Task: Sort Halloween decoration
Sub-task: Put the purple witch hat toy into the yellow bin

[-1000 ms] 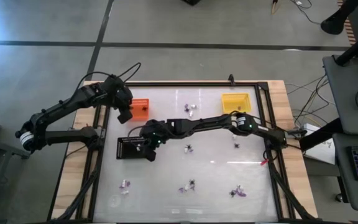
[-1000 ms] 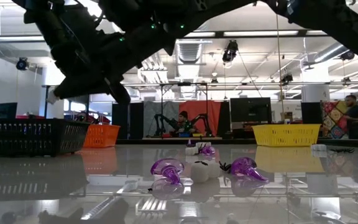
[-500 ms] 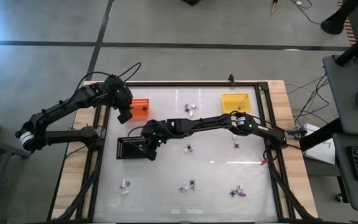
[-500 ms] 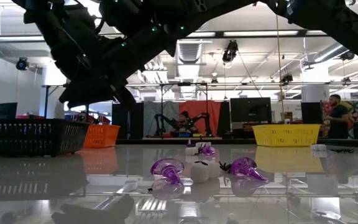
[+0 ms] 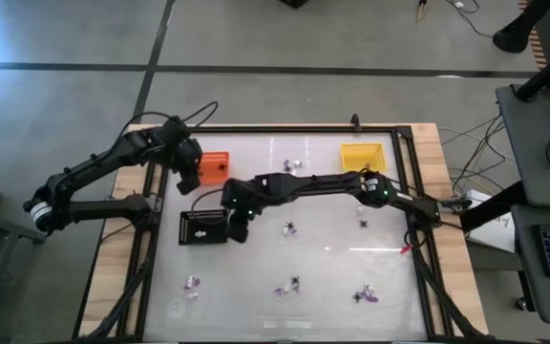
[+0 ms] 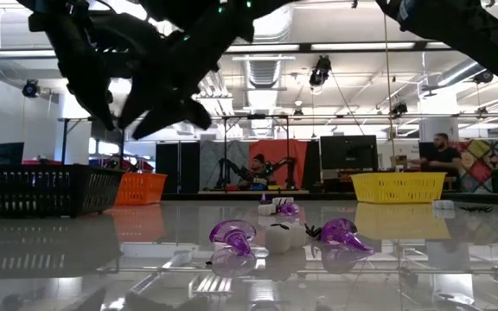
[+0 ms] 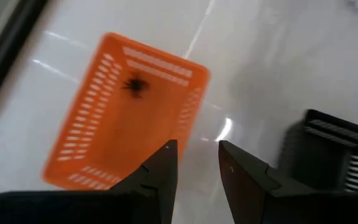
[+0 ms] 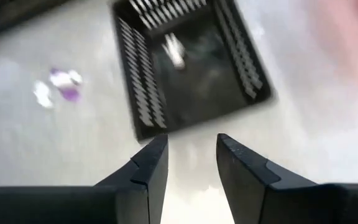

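Right wrist view looks down past parted, empty fingers of the right gripper (image 8: 188,155) onto the black tray (image 8: 191,68), where a small white trinket (image 8: 174,50) lies, apparently just dropped in. Overhead, the left gripper (image 5: 186,178), its fingers also apart and empty, hangs beside the orange tray (image 5: 215,165), which holds one dark trinket (image 7: 133,85). More Halloween decoration (image 5: 292,285) lies scattered across the glossy table (image 5: 332,258); the next move likely calls for reaching out to another piece.
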